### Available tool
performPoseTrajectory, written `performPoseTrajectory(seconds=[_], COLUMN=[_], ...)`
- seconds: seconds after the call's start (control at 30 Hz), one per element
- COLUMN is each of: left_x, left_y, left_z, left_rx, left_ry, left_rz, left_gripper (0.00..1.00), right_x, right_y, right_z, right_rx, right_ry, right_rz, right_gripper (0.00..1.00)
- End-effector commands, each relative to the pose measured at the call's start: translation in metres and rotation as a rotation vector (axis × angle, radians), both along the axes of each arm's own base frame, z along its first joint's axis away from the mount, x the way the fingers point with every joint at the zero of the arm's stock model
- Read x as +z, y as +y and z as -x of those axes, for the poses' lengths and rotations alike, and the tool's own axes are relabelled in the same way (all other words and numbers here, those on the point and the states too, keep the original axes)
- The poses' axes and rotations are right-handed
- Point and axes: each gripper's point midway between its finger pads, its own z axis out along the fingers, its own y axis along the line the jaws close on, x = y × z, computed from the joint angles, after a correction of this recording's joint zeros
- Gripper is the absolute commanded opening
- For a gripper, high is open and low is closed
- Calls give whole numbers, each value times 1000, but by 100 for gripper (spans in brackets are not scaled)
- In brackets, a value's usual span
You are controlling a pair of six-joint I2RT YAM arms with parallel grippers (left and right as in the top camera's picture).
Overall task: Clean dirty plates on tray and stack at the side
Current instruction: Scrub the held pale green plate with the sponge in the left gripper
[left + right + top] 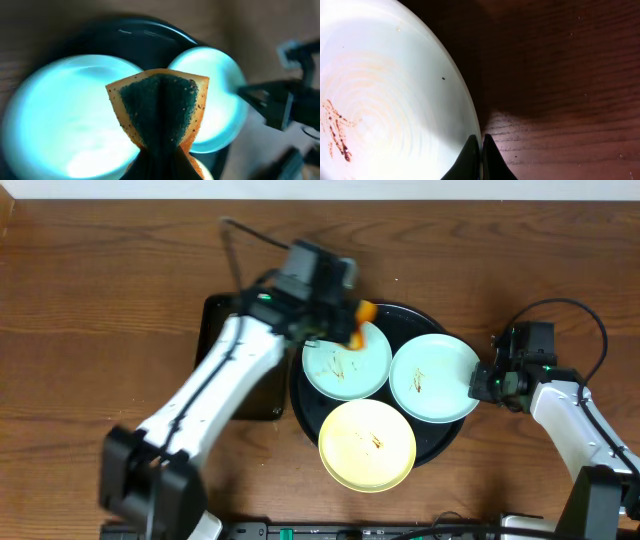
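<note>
Three dirty plates lie on the round black tray (438, 445): a mint one at the left (340, 368), a mint one at the right (430, 380) and a yellow one in front (366, 442). My left gripper (352, 328) is shut on an orange sponge with a dark green face (160, 107), held over the left mint plate's far edge. My right gripper (478, 383) is shut on the rim of the right mint plate (380, 100), whose brown smudges show in the right wrist view. Both mint plates show in the left wrist view (65, 120).
A smaller rectangular dark tray (212, 330) lies left of the round tray, under my left arm. Bare wood-grain tabletop (90, 330) spreads to the left and to the right of the tray (560, 75). The table's far edge runs along the top.
</note>
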Motion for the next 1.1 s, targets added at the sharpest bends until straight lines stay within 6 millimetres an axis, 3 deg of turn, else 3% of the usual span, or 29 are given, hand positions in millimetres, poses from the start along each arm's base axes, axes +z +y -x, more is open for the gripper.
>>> performPoseTrajectory(seconds=[0.0,0.27,0.53,0.63,0.83,0.97,1.07], left_x=[-12,-59,-108,-124,-150,-148,-132], left_y=[-46,-117,-146,-142,-104,-93,-95], left_z=[21,49,65,58,21,13,13], left_rx=[-121,-259,-296,-270,-106,-76,-80], left_ry=[54,54,102,91,-16,-18,-32], left_rz=[65,78,60,18,-202,-218,-194], left_gripper=[7,7,7,8,7,7,7], right_x=[-7,-7,-7,-7,-8,-8,-8], right_y=[-4,-3,-3,-3,-3,-3,-3], right_z=[7,8,8,8,11,12,12], right_rx=[-6,-6,-6,-6,-6,-6,-6], right_ry=[37,40,41,41,52,55,56], right_rz=[21,20,20,20,19,19,20], right_gripper=[1,1,1,1,1,1,1])
